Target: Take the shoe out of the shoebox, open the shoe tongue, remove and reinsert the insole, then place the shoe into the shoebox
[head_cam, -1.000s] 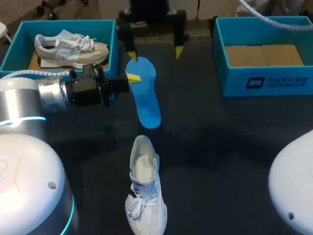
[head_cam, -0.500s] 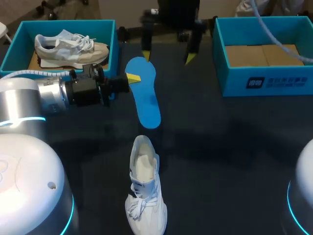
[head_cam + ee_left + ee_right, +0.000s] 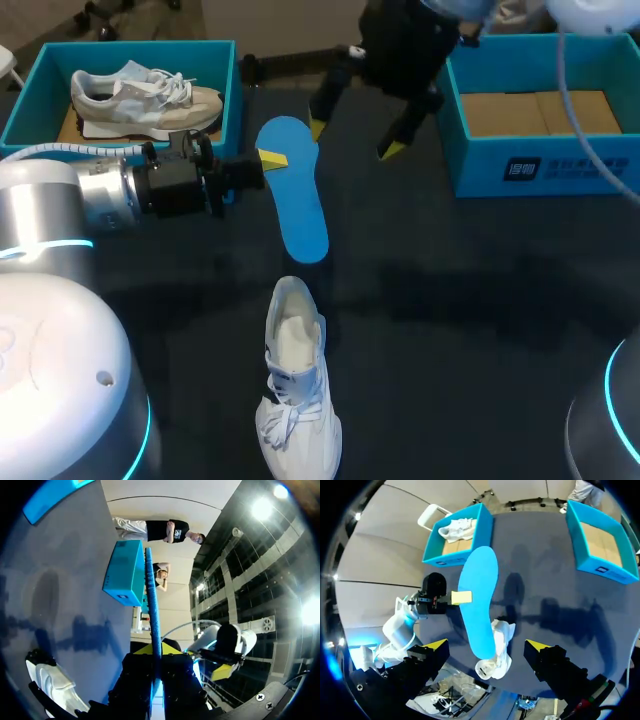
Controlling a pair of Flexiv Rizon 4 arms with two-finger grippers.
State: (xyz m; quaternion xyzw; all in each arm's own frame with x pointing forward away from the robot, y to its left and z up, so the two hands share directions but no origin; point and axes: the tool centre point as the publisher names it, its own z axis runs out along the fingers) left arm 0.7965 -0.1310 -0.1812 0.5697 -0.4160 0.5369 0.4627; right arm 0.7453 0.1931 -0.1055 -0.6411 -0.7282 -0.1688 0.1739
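Observation:
My left gripper (image 3: pixel 270 158) is shut on the edge of a blue insole (image 3: pixel 296 196) and holds it level above the dark table. In the left wrist view the insole (image 3: pixel 152 605) shows edge-on between the fingers. A white shoe (image 3: pixel 296 385) lies on the table nearer the front, its opening under the insole's near end. My right gripper (image 3: pixel 355 140) hangs open just behind and right of the insole, touching nothing. From the right wrist view the insole (image 3: pixel 479 600) and the shoe (image 3: pixel 499 647) lie below its spread fingertips (image 3: pixel 435 644).
A teal shoebox (image 3: pixel 225 85) at the back left holds another grey-white shoe (image 3: pixel 145 97). A second teal shoebox (image 3: pixel 540 165) at the back right shows only its cardboard floor. Dark table (image 3: pixel 470 320) stretches to the right of the shoe.
My right arm has swung to the right and turned, its open fingers now slanted behind the insole. The left arm, the insole and the shoe have stayed put.

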